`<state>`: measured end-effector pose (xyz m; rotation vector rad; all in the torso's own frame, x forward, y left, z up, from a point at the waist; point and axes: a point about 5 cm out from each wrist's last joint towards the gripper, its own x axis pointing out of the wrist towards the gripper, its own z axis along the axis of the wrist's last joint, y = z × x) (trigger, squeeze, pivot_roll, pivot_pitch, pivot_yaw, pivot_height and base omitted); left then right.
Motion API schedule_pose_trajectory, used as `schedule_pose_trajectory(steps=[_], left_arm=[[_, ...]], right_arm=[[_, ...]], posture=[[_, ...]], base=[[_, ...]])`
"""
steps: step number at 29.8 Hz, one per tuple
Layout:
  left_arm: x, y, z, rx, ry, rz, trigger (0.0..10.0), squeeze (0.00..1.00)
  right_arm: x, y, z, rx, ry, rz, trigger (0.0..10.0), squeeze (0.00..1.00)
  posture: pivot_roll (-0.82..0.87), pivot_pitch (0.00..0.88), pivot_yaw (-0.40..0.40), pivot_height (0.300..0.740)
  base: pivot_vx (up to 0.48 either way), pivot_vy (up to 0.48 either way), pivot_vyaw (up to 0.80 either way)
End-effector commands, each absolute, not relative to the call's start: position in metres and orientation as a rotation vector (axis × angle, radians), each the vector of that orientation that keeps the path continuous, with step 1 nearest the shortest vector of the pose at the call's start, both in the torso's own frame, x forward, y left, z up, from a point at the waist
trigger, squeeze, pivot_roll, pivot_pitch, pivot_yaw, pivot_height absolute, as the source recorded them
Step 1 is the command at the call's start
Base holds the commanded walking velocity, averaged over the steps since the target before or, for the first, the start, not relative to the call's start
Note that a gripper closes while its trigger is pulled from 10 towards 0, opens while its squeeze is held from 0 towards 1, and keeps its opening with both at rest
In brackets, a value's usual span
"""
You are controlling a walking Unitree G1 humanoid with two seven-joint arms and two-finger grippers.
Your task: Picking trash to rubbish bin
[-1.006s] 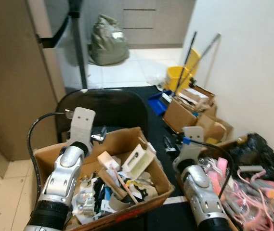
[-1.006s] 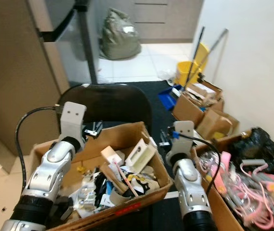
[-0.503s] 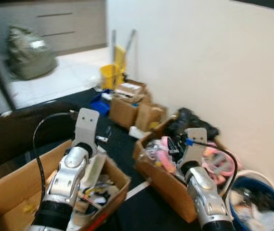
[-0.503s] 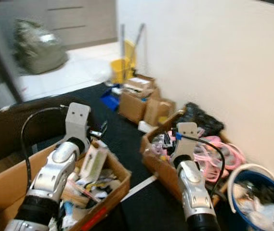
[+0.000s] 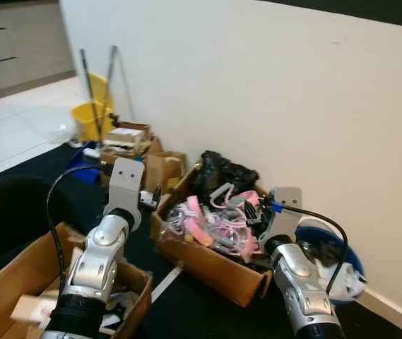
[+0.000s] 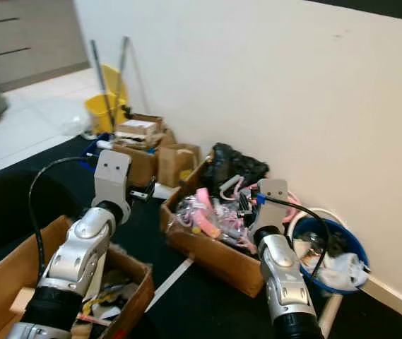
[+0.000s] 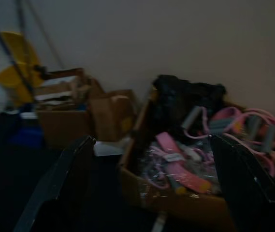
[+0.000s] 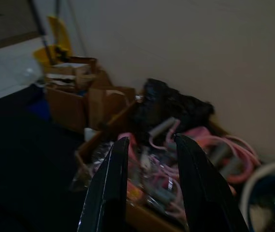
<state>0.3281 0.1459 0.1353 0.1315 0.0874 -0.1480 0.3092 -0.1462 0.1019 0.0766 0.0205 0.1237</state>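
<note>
A blue rubbish bin (image 6: 330,253) with white trash in it stands against the wall at the right. Beside it sits a cardboard box (image 5: 211,260) full of pink straps and grey handles. A second cardboard box (image 5: 3,295) with mixed scraps lies at the lower left. My left gripper (image 5: 153,197) is raised over the dark mat between the two boxes; its fingers (image 7: 67,176) stand wide apart and open, holding nothing. My right gripper (image 8: 151,140) hovers over the near side of the pink-strap box, open by a narrow gap, with nothing between its fingers (image 8: 110,183).
A yellow mop bucket (image 5: 93,117) with poles stands far left by the wall. Small cardboard boxes (image 5: 127,145) sit beside it. A black bag (image 5: 225,171) lies at the back of the pink-strap box. A dark chair (image 5: 6,212) is at the left.
The camera has swung to the right: the chair, scrap box and pink-strap box slid left, and the blue bin came into view. Both arms hold the same pose.
</note>
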Motion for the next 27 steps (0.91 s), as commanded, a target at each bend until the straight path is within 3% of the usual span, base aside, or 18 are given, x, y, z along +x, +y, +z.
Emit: schedule_pose_trajectory(steps=[1,27], left_arm=[[0.3273,0.1464,0.1321,0.132,0.100,-0.146,10.0,0.00],[0.3276,0.1469,0.1333,0.145,0.099,-0.157,10.0,0.00]], right_arm=[[0.3074,-0.1454,0.0996,0.085,0.034,0.127,10.0,0.00],[0.3060,-0.1424,0.0977,0.103,0.042,0.122,10.0,0.00]], posture=[[-0.10,0.051,-0.019,0.740],[-0.07,0.063,-0.014,0.740]], base=[[0.000,0.000,-0.80],[0.000,0.000,-0.80]])
